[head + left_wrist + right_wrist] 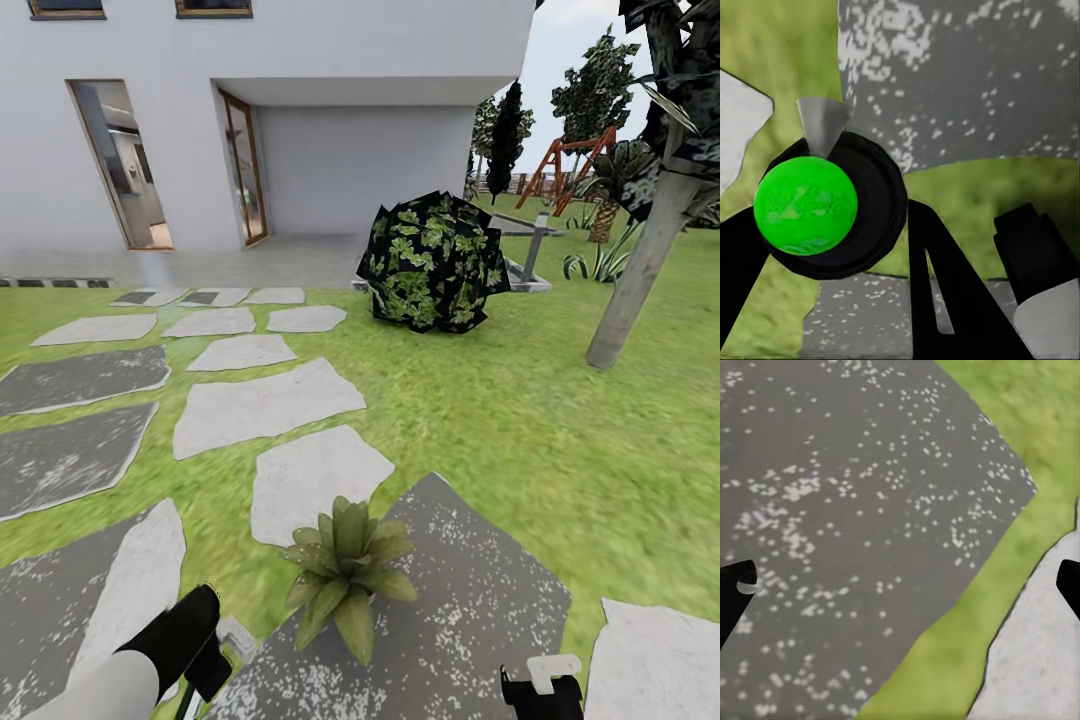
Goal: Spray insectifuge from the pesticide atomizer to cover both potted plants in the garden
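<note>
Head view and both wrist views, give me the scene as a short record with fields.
setting: lawn with grey stepping stones, white house behind
potted plant: green rosette at a dark stone's edge, near the robot
pesticide atomizer: green body, whitish nozzle
left end effector: shut on the atomizer
right end effector: open over the dark stone, holding nothing
other: dark leafy bush, slanted tree trunk
</note>
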### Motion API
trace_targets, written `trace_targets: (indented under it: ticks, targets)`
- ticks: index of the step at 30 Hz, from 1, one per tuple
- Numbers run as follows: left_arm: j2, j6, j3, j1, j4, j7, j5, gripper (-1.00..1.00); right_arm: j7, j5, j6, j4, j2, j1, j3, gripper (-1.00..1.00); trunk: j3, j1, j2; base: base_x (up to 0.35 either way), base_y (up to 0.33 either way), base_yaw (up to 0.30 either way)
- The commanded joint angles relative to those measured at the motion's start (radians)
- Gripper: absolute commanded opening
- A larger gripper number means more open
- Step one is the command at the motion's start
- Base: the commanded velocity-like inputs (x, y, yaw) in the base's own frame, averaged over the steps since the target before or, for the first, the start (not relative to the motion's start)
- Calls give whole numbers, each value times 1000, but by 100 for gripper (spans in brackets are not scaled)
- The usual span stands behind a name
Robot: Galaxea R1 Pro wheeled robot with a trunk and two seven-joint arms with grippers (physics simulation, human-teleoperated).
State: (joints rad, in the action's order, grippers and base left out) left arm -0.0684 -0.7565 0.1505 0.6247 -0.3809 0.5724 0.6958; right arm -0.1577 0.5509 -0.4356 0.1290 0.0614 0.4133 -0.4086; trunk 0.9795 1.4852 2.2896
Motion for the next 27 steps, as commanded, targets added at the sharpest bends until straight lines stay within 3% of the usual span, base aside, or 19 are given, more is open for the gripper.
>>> trace_targets:
  ticks: [1,5,12,17,21,27]
  targets:
    - [-1,1,3,0,17,10,9,-100,-5,11,-3,-2,0,1,-6,100,1,0,0,0,0,0]
    - [5,7,1,0,52,9,5,-100,-5,11,-3,-2,0,1,-6,100,1,0,0,0,0,0]
    - [5,-2,0,16,17,10,5,-100,-5,11,-4,-2,0,1,-6,100,1,0,0,0,0,0]
    - [-7,-7,0,26,-4,10,9,-100,-5,11,-3,-2,0,1,-6,100,1,0,0,0,0,0]
    - [-43,-4,-1,20,-1,9,11,-100,-5,11,-3,-2,0,1,-6,100,1,0,0,0,0,0]
    - [-42,-2,1,15,34,5,7,-100,-5,11,-3,-2,0,1,-6,100,1,0,0,0,0,3]
